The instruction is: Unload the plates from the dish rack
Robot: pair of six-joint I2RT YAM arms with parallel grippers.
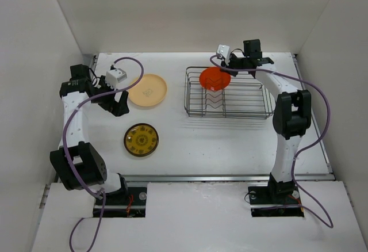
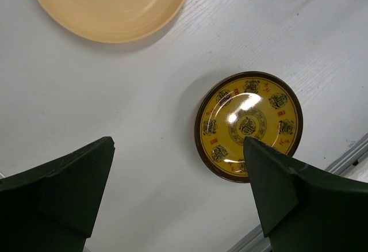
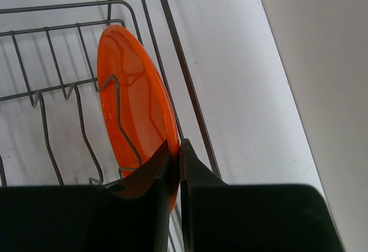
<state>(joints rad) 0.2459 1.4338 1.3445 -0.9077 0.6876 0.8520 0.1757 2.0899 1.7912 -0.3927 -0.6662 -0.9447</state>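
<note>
The wire dish rack (image 1: 253,99) stands at the back right of the table. An orange-red plate (image 1: 214,78) stands on edge at the rack's left end, also in the right wrist view (image 3: 132,108). My right gripper (image 3: 175,148) is shut on this plate's rim; in the top view it (image 1: 225,63) sits at the rack's back left corner. The peach plate (image 1: 148,90) and the yellow patterned plate (image 1: 141,139) lie flat on the table at left. My left gripper (image 1: 118,99) is open and empty, hovering to the left of them; both plates show in the left wrist view, peach (image 2: 109,4), yellow (image 2: 248,122).
White walls enclose the table on three sides. A metal rail (image 1: 230,177) runs along the table's near edge. The rest of the dish rack holds no plates that I can see.
</note>
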